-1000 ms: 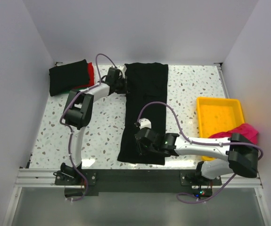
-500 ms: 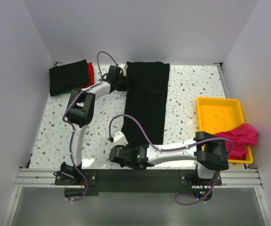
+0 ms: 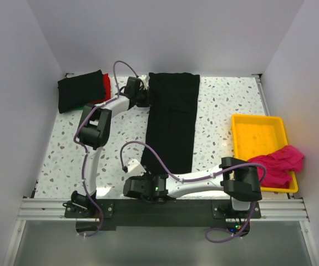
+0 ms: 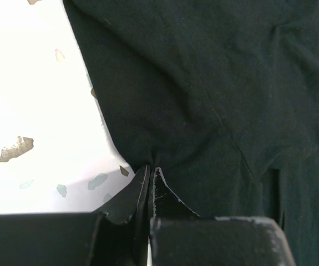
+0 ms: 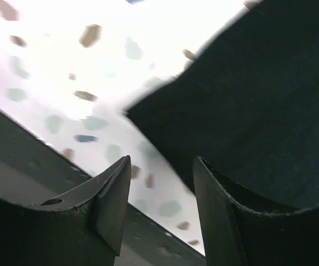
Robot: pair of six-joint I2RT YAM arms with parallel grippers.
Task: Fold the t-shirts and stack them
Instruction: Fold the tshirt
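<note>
A black cloth t-shirt [image 3: 173, 122], folded into a long narrow strip, is laid flat on the white speckled table [image 3: 220, 105]. Its long axis runs from the far edge toward the near edge, with the near end slanted slightly to the left. Its far left edge is pinched by the left tool [image 4: 152, 169], which is clenched, and the cloth is puckered at the tips. The right tool [image 5: 162, 166] is released, its jaws apart with nothing between them, just beside the strip's near left corner. At the far left corner a folded black shirt [image 3: 80, 90] is laid over a red shirt [image 3: 107, 84]. A crumpled magenta-pink shirt [image 3: 281, 163] is draped over the right rim of a yellow plastic tray [image 3: 259, 133].
</note>
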